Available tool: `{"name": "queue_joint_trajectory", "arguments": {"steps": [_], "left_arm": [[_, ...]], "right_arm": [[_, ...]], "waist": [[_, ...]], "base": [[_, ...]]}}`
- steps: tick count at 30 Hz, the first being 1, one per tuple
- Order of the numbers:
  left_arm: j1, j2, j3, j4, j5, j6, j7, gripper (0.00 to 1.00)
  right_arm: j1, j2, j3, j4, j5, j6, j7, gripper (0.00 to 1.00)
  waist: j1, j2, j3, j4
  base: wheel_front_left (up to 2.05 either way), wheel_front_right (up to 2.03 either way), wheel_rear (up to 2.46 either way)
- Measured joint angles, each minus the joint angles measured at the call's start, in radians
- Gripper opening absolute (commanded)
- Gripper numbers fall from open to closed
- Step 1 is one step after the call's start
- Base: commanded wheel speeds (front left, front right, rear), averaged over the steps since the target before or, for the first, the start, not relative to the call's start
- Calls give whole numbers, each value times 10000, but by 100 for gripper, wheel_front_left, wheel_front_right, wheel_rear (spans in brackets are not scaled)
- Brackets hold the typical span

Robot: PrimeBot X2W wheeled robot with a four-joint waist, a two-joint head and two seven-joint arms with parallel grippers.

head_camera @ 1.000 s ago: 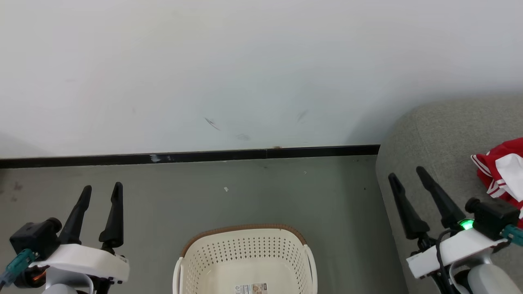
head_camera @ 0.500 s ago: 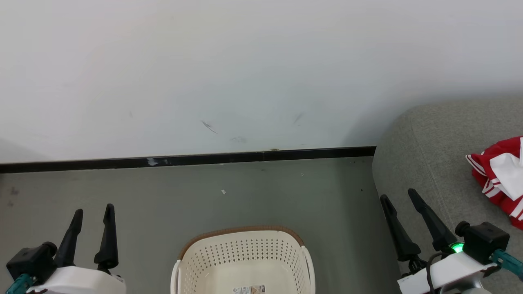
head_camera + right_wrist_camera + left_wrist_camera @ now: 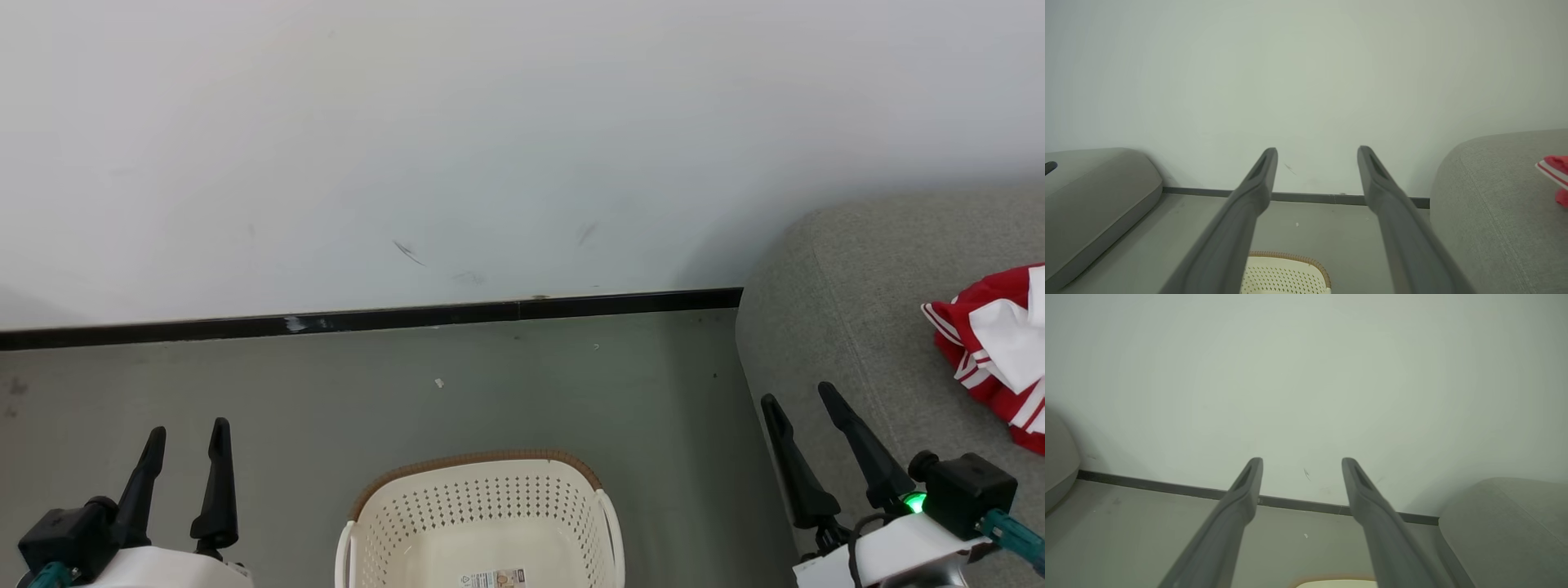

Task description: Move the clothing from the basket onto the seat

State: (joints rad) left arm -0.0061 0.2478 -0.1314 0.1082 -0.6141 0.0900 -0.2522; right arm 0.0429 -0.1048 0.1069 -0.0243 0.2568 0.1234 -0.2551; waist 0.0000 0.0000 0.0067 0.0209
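The cream basket (image 3: 482, 469) with its brown rim stands on the floor at the bottom middle of the head view, and the part of its inside that shows holds only a label. Red-and-white clothing (image 3: 992, 351) lies on the grey-green seat (image 3: 849, 286) at the right edge. My left gripper (image 3: 187, 437) is open at the lower left, left of the basket. My right gripper (image 3: 799, 400) is open at the lower right, over the seat's near edge, with nothing between its fingers. The right wrist view shows the basket (image 3: 1290, 267), the seat (image 3: 1494, 196) and a corner of the clothing (image 3: 1553, 169).
A pale wall (image 3: 490, 147) with a black baseboard (image 3: 367, 318) runs behind the grey floor (image 3: 490, 384). A second grey cushion (image 3: 1094, 192) lies low at the left in the right wrist view.
Both grippers have dropped lower in the head view and stay open. The whole picture has shifted slightly left, so the camera moved. Basket and clothing lie as before.
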Motion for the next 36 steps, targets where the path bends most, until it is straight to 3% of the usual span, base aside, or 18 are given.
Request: {"name": "queue_joint_trajectory", "arguments": {"steps": [36], "left_arm": [[185,-700,809,230,1030,-968,2,100]], "right_arm": [[145,322,-176,-67,-303,0,0,100]], "waist": [[1,0,95,-82]], "base": [[0,0,0]]}}
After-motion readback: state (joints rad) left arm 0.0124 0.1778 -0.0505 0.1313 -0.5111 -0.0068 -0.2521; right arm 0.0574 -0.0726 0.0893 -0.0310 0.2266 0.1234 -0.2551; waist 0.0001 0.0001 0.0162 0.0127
